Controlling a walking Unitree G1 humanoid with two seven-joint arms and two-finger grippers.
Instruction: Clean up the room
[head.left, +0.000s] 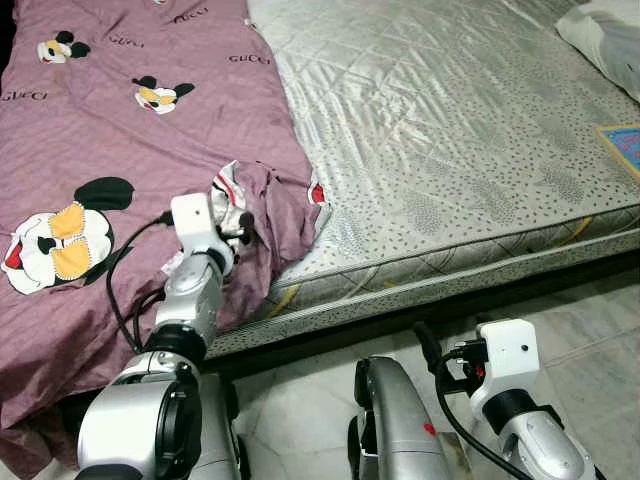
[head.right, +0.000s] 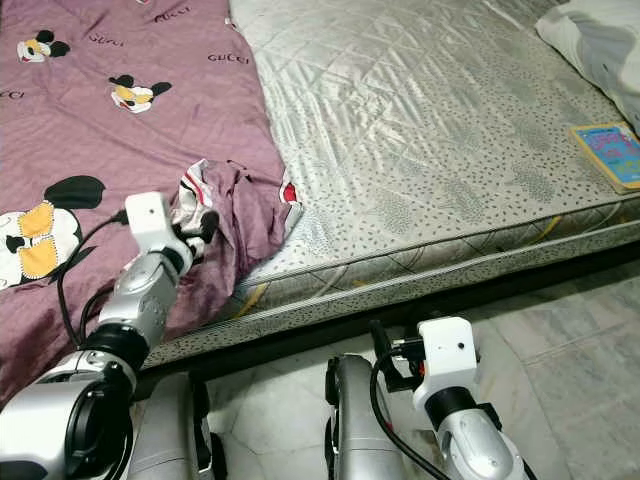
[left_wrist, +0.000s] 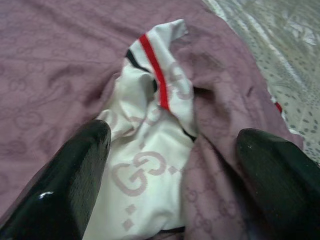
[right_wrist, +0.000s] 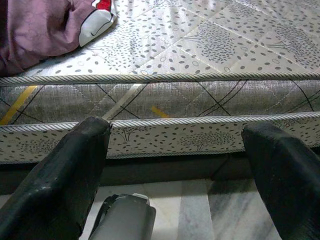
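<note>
Grey quilted mattress (head.left: 450, 130) spans the frame's right, a mauve cartoon-mouse bedsheet (head.left: 120, 150) its left. At centre left the sheet's corner is bunched, its white underside with one red stripe turned up. The left gripper (left_wrist: 172, 170) hovers with fingers spread either side of that fold. One book (head.right: 610, 152) lies at the right edge, one white pillow (head.left: 605, 40) upper right. Low right, over the marble floor (head.left: 590, 310), the right gripper (right_wrist: 175, 170) is spread, empty.
</note>
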